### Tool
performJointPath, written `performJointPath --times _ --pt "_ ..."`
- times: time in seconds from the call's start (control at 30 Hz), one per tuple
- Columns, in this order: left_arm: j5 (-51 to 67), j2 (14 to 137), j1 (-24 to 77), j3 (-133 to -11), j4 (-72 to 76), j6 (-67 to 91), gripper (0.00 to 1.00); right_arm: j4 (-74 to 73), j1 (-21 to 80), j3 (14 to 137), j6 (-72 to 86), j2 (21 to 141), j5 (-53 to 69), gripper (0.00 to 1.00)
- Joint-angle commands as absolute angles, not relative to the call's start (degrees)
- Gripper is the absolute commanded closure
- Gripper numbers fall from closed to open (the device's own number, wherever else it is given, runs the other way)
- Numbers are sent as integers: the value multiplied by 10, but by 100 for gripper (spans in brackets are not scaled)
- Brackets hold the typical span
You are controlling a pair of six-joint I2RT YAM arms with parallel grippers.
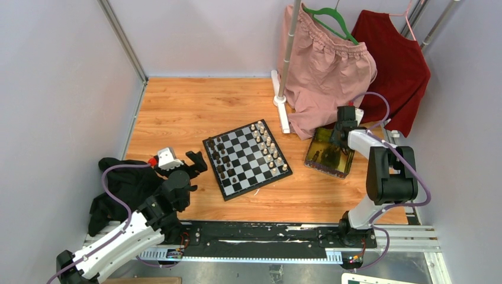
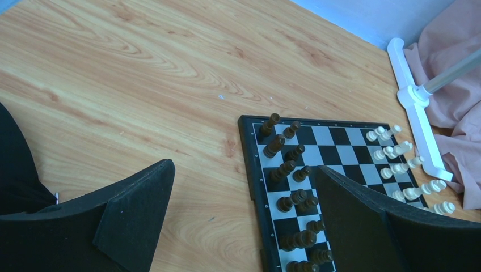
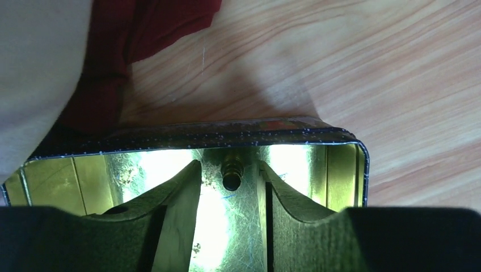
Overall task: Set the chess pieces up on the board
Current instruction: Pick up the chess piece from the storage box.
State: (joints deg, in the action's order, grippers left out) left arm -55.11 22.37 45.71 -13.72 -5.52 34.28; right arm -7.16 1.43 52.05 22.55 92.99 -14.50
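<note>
Gold metal tray [image 3: 334, 170]: right end effector [image 3: 228, 168] part-open, empty, flanking one tiny dark chess piece [image 3: 232, 174] (seemingly on its side); closing may squirt it aside.

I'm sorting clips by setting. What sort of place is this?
Likely a robot test cell: plain grey walls box in a wooden table, two arms are bolted to a rail at its edge, and clothes hang beside a chessboard.
</note>
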Motion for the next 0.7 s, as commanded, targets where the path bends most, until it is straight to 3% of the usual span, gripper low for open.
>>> performJointPath --times 0.0,0.27,0.53,0.67 --pt "-569 227 458 -129 -29 341 0 -70 6 542 224 944 -134 57" --pt "-570 223 458 -128 -32 341 0 -78 -11 548 223 950 -121 71" --pt "-569 218 458 -130 -38 343 0 -81 -11 537 226 939 -104 100" --pt "-570 208 458 -130 -45 344 0 -75 -10 519 231 916 -89 100"
